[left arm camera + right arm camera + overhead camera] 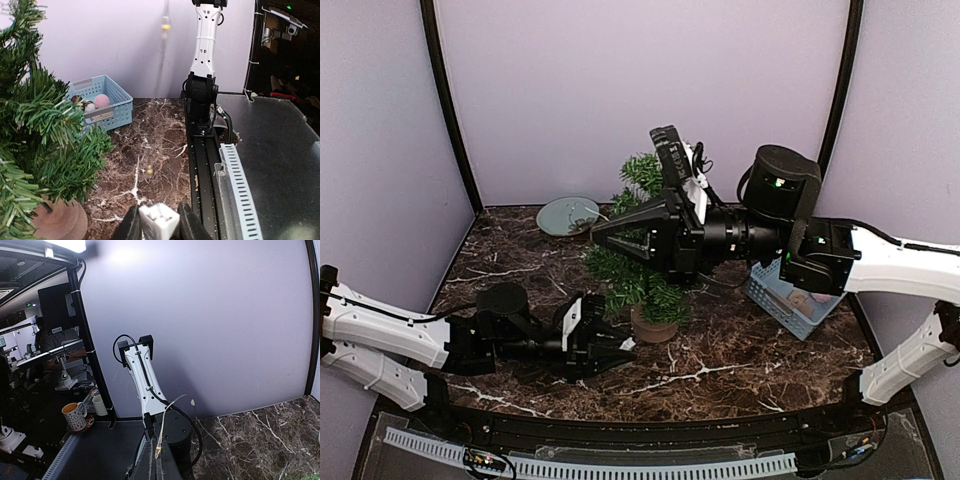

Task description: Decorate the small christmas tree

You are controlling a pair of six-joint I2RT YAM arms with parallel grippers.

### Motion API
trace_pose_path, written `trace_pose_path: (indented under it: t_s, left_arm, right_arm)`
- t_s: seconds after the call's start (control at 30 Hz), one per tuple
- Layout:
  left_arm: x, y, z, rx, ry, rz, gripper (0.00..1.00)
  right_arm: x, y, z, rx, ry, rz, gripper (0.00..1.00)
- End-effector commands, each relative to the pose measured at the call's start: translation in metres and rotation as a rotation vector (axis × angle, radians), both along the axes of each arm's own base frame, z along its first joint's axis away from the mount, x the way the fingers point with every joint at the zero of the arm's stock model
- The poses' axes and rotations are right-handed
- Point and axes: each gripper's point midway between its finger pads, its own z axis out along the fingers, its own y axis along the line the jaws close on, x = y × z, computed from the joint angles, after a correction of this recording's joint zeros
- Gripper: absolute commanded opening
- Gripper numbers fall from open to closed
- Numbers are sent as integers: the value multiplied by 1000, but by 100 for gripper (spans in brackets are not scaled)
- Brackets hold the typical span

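Note:
The small christmas tree (642, 270) stands mid-table on its round wooden stump (653, 325); in the left wrist view its green branches (35, 130) fill the left side. My left gripper (623, 352) lies low in front of the stump, its jaws closed on a small white box (159, 219). A thin wire with tiny lights (149, 171) runs up from that box. My right gripper (598, 233) hovers over the tree's left side, pointing left. It is shut on the thin light wire (172, 412), which loops up from the fingertips (150, 462).
A light blue basket (112, 107) holding round ornaments, one pink (101, 100), sits at the right, partly under the right arm (790, 300). A round glass dish (568, 214) lies at the back left. The black rail (202, 165) runs along the near table edge.

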Motion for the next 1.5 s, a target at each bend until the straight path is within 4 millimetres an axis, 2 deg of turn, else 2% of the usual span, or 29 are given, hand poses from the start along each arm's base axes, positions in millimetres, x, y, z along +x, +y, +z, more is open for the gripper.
trace_pose_path:
  t_s: [0.0,0.1,0.33,0.5,0.6,0.83,0.97,1.13,1.2,1.3,1.43,1.47]
  left_arm:
    - [-2,-3,19,-53,-25,-14,23]
    - [-1,-2,19,-57,-22,-6,15]
    - [7,3,20,-54,-22,53,6]
    - [20,21,24,-60,-6,165,2]
    - [25,37,24,-62,35,230,0]
    - [32,81,43,-150,113,371,0]
    - [27,90,40,-134,136,371,0]
    - [21,97,34,-132,234,363,0]
    - [10,94,32,-118,271,304,0]
    - [4,93,17,-28,325,291,0]
    - [9,99,9,14,391,350,0]
    - [16,103,9,6,411,397,0]
  right_arm:
    - [-1,-9,26,74,-28,-1,0]
    - [-1,-9,25,74,-31,-4,0]
    - [0,-11,24,73,-32,-15,0]
    - [10,-14,18,65,-21,-68,0]
    - [12,-14,13,54,-15,-69,14]
    - [14,-14,-1,20,-13,-83,44]
    - [14,-17,-1,24,-23,-88,52]
    - [19,-28,4,31,-39,-139,55]
    - [24,-33,4,23,-43,-169,55]
    - [33,-41,2,4,-53,-216,54]
    - [41,-56,6,8,-62,-279,54]
    - [43,-60,8,9,-66,-296,54]
